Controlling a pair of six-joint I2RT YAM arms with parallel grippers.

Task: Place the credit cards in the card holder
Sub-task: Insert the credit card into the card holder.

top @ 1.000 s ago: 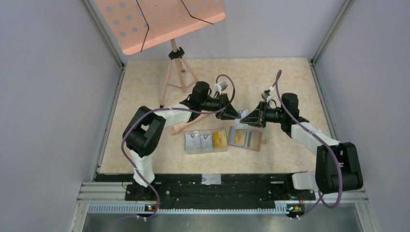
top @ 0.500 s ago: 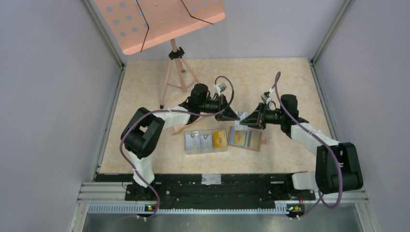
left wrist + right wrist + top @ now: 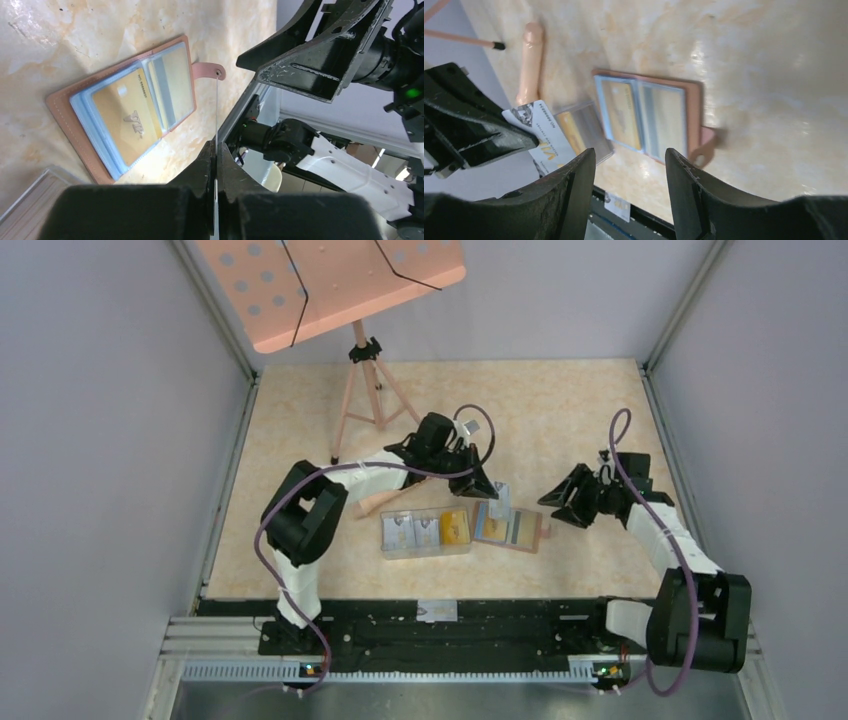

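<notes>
1. Nearest the near edge of the counter, about midway along it, sits a clear tray (image 3: 420,552) with credit cards (image 3: 456,527) lying flat in it: one yellow-orange, two pale ones to its left.
2. Just right of the tray, the card holder (image 3: 535,530) lies open, its clear sleeves (image 3: 170,80) facing up. A gold card (image 3: 127,115) already sits in one sleeve, and the strap points toward the right edge.
3. Just beyond the holder's far edge, the left gripper (image 3: 488,483) is clamped on a pale card (image 3: 541,132). Its fingers pinch the flat faces at one end, so the other end juts out free over the holder.
4. This card looks light, thin and stiff, though it probably bows if pushed hard. Its glossy faces seem slippery, so a firm pinch on the faces near one short end is the sensible hold. That leaves the leading edge free to enter a sleeve.
5. The sleeves look soft and lie flat, and the holder is likely light enough to skid. The card may snag or push the holder away unless it goes in at a shallow angle.
6. Toward the right edge, level with the holder, the right gripper (image 3: 555,506) hangs with its jaws apart and nothing in them. It could steady the holder.
7. At the far left corner stands a pink music stand (image 3: 362,390), well apart from the work.
</notes>
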